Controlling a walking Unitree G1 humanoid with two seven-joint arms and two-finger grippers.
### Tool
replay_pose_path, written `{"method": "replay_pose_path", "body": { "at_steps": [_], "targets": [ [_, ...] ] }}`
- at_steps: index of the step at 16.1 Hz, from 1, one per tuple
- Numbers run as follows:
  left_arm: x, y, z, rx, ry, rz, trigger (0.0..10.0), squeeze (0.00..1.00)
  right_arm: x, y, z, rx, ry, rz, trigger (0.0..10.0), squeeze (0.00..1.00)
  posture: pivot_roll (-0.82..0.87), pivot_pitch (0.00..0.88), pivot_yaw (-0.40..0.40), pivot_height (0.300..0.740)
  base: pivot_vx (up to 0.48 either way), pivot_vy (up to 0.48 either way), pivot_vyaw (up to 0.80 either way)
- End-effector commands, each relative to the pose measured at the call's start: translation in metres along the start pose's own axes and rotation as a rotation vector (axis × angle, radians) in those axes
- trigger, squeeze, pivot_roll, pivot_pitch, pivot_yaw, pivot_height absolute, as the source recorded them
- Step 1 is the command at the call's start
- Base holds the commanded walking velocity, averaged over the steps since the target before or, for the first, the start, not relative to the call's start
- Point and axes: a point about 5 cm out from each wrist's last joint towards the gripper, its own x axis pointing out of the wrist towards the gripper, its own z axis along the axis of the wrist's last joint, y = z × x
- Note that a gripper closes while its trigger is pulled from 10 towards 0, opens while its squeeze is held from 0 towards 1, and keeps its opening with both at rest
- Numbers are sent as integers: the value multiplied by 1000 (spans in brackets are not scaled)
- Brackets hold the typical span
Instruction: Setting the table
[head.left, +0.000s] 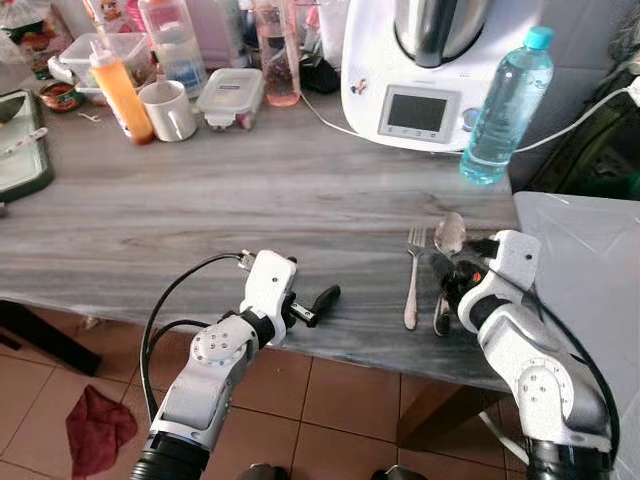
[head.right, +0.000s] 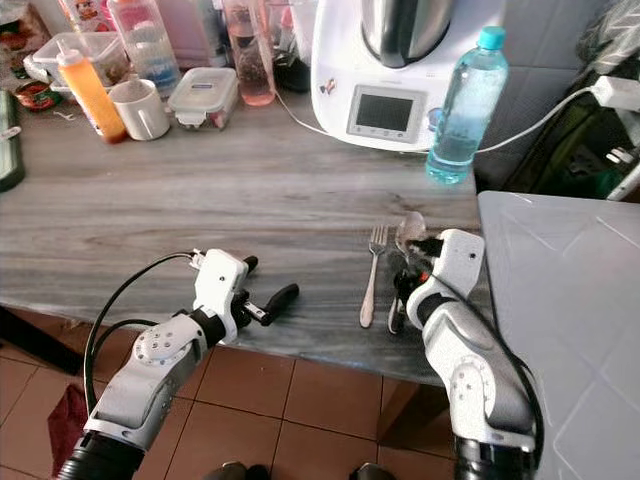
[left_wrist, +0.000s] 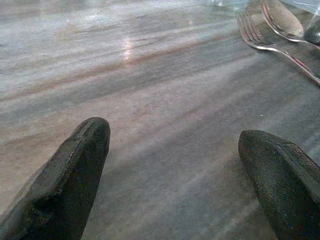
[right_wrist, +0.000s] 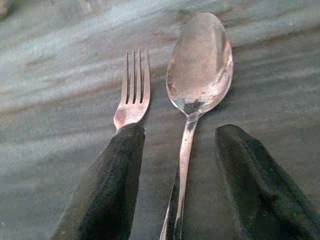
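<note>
So the right gripper (right_wrist: 177, 165) is parked right over the spoon (right_wrist: 199, 65), fingers apart with the handle running up between them. Not clamped on anything as far as I can see. The fork (head.left: 413, 275) lies just beside the spoon on its left, roughly parallel, both near the front edge of the desk (head.left: 200, 200).

If it's going for the spoon, I'd say the trick is keeping that left finger off the fork. From the wrist view the finger already overlaps the fork's neck, so closing carelessly could drag it along or knock it crooked. The handle is thin and flat against the wood, so the tips probably need to press right down to the surface before closing, or it'll just slip out.

The right arm is bent at the elbow, with the wrist angled down and forward along the cutlery. The left gripper (head.left: 318, 303) sits low at the desk's front edge, well apart from the cutlery, fingers spread wide and empty, pointing across the desk toward the fork.
</note>
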Motion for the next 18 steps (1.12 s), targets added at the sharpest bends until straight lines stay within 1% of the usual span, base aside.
{"method": "replay_pose_path", "body": {
  "at_steps": [1,2,3,4,9,10,13,14,15,16,17,18],
  "targets": [
    [-2,1,-1,9,9,1,10000,0,-1,0,-10,-24,44,-12,10000,1000,28,161,37,714,0,0,0],
    [-2,1,-1,9,9,0,10000,0,-4,2,-8,-66,31,-7,10000,1000,26,161,36,714,0,0,0],
    [-2,1,0,9,9,1,10000,0,-4,3,-8,-78,30,-12,10000,1000,25,161,37,714,0,0,0],
    [-2,1,0,8,8,1,10000,0,-8,6,-6,-109,14,-24,10000,1000,24,160,38,714,0,0,0],
    [0,1,1,7,4,-2,10000,0,-21,7,-3,-182,-41,-63,10000,1000,18,155,42,714,0,0,0],
    [0,1,1,6,4,-3,10000,0,-23,7,-3,-185,-55,-73,10000,1000,16,154,43,714,0,0,0],
    [1,0,2,5,-2,-6,10000,0,-31,6,5,-229,-161,-92,10000,1000,13,152,44,714,0,0,0],
    [1,0,2,6,-3,-7,10000,0,-34,7,7,-225,-193,-83,10000,1000,14,151,46,714,0,0,0],
    [1,0,3,5,-4,-7,10000,0,-36,9,9,-196,-236,-72,10000,1000,13,151,46,714,0,0,0],
    [1,0,3,7,-4,-7,10000,0,-40,13,11,-221,-281,-55,10000,1000,14,150,46,714,0,0,0],
    [1,0,3,8,-6,-6,10000,0,-46,19,12,-224,-337,-23,10000,1000,16,149,45,714,0,0,0],
    [1,0,3,9,-7,-6,10000,0,-51,24,11,-236,-368,-4,10000,1000,16,149,45,714,0,0,0]
  ]
}}
